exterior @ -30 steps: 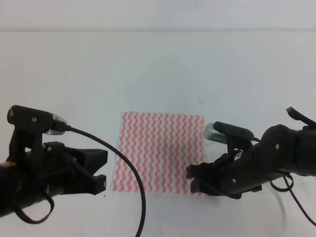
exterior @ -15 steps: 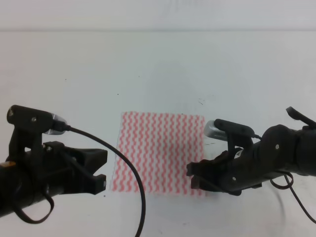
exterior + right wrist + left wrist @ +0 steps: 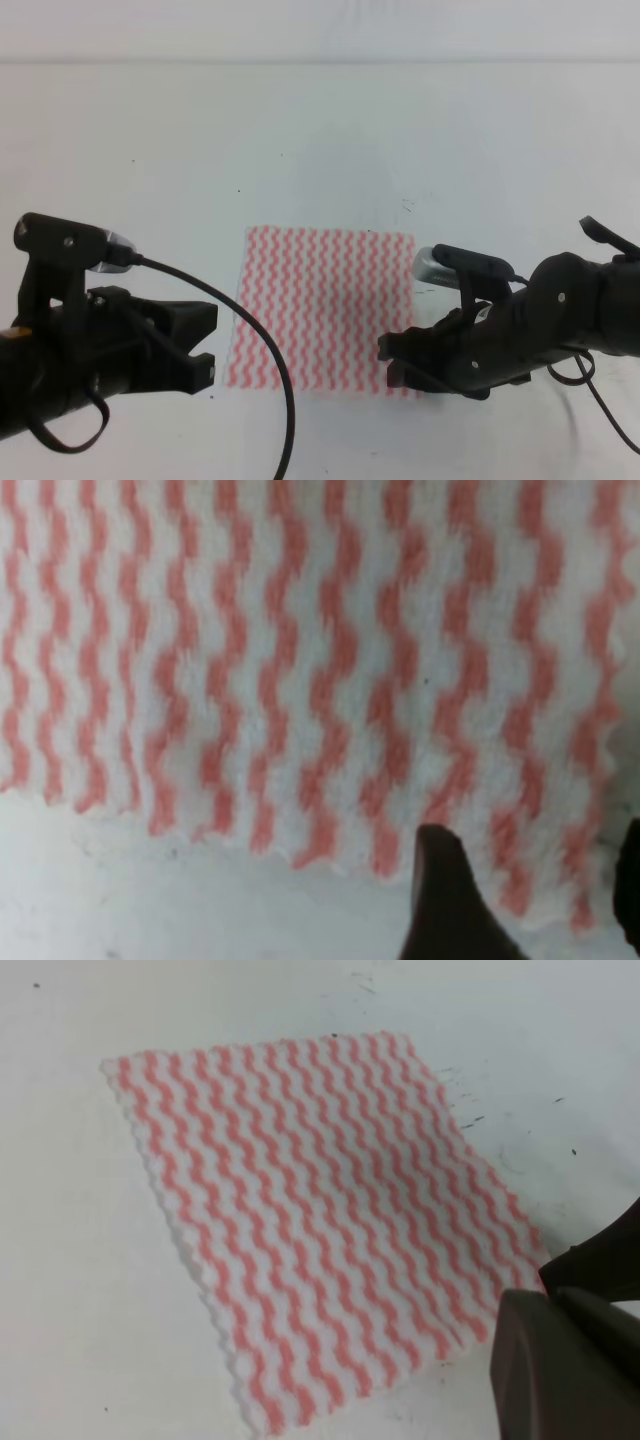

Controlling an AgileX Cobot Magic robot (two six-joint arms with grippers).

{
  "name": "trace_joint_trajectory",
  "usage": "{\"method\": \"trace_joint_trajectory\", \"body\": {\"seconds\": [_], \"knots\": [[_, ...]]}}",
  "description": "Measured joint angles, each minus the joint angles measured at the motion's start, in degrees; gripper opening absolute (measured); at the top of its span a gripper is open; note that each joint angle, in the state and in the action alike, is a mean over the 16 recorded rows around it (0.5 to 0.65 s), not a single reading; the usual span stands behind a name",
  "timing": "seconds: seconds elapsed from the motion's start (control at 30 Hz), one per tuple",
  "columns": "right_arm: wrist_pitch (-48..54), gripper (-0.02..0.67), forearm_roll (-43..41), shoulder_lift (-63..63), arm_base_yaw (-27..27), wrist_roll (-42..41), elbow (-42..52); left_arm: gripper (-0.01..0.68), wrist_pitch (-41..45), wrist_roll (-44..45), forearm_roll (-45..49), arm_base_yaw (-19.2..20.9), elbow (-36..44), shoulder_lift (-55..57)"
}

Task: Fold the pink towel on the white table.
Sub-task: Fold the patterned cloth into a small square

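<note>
The pink towel (image 3: pixel 322 308) lies flat and unfolded on the white table (image 3: pixel 320 140), spread as a single layer, all four edges visible in the high view. Its stripes run as pink-red and white zigzags from far edge to near edge. No crease or lifted corner visible.

My right gripper (image 3: pixel 390 362) sits at the towel's near right corner. In the high view its two fingertips overlap that corner. In the right wrist view one dark fingertip (image 3: pixel 448 900) stands over the towel's near hem, and the second shows only as a sliver at the frame's right edge; the jaws are parted with cloth and hem in the gap between them. Nothing is gripped. I cannot tell whether the tips touch the cloth or hover just above it.

My left gripper (image 3: pixel 205 345) hangs just beside the towel's near left corner, off the cloth, over bare table. Its two fingers are spread apart, with nothing between them. A black cable (image 3: pixel 262 345) from the left arm loops across the towel's left edge in the high view.

Small dark specks (image 3: pixel 470 1120) mark the table beside the towel's right edge.
</note>
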Motion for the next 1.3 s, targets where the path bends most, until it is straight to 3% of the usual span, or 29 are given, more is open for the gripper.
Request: {"method": "trace_joint_trajectory", "body": {"seconds": [0.87,1.3], "knots": [[1.27,0.315,-1.22,1.8,0.01,-0.68,-0.05,-0.006,-0.02,0.01,0.0,-0.01,-0.01,0.11],[4.17,0.221,-1.11,2.81,-0.02,-1.04,-0.16,-0.006,0.01,0.05,0.0,0.0,0.0,0.04]]}}
